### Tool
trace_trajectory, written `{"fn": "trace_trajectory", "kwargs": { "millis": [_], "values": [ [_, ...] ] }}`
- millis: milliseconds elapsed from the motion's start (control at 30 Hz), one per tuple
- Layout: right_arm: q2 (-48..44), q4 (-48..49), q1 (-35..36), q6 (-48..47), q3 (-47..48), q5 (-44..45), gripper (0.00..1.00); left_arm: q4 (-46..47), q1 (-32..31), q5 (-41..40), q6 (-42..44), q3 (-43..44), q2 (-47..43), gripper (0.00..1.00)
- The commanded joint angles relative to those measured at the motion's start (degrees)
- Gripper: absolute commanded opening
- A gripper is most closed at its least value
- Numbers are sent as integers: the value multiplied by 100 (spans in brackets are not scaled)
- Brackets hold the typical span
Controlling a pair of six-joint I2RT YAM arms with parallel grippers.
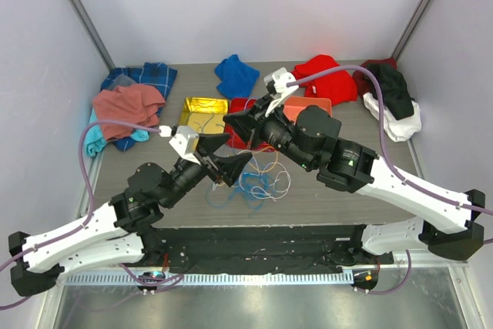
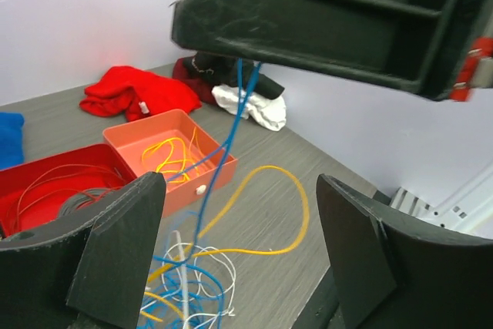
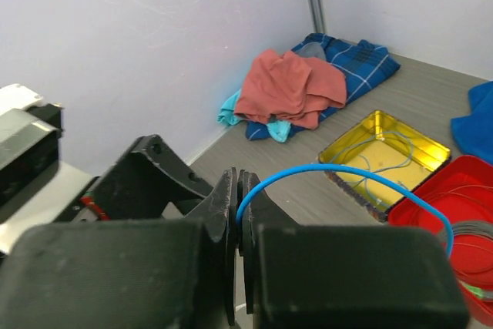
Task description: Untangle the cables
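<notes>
The cables point(image 1: 262, 182) lie in a loose tangle of blue, white and yellow loops at the middle of the table point(image 1: 308, 207). One blue cable point(image 2: 231, 136) rises out of the heap to my right gripper point(image 3: 239, 190), which is pinched tight on it. My left gripper point(image 2: 240, 189) hangs at the heap's 10 o'clock edge, jaws spread wide, gripping nothing. From the heap, a gold tin point(image 1: 202, 101) sits at 11 o'clock, a red tray point(image 1: 240, 107) at 12 and an orange tray point(image 1: 312, 104) at 1, each with wires inside.
</notes>
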Motion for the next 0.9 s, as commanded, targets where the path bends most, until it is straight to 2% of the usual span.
{"fn": "trace_trajectory", "kwargs": {
  "millis": [0, 167, 267, 300, 333, 367, 400, 467, 567, 733, 867],
  "values": [
    [-298, 534, 1, 385, -54, -313, 1, 448, -11, -286, 160, -22, 150, 81],
    [-377, 614, 10, 526, -63, -594, 1, 597, -11, -427, 160, -127, 361, 68],
    [-368, 623, 10, 622, -46, -769, 1, 677, -11, -471, 204, -128, 458, 52],
    [-377, 605, 10, 623, -46, -787, 1, 694, -11, -488, 222, -119, 510, 33],
    [-386, 579, 1, 614, -54, -788, 7, 694, -11, -593, 239, -84, 519, 20],
    [-395, 526, 10, 596, -54, -709, 18, 677, -11, -698, 239, -58, 511, 4],
    [-447, 448, 10, 579, -72, -656, 30, 607, -11, -821, 239, -22, 467, 0],
    [-526, 386, 10, 535, -177, -507, 55, 502, -2, -1199, 292, 109, 388, 0],
    [-877, 333, 10, 421, -457, -129, 67, -86, 6, -1830, 354, 583, 352, 0],
    [-1850, 236, 10, 254, -1143, 802, 71, -965, 7, -2386, 380, 1594, 414, 0],
    [-2668, 403, 19, 358, -2239, 1348, 71, -1378, 7, -2431, 459, 2481, 685, 0]
  ]
}}
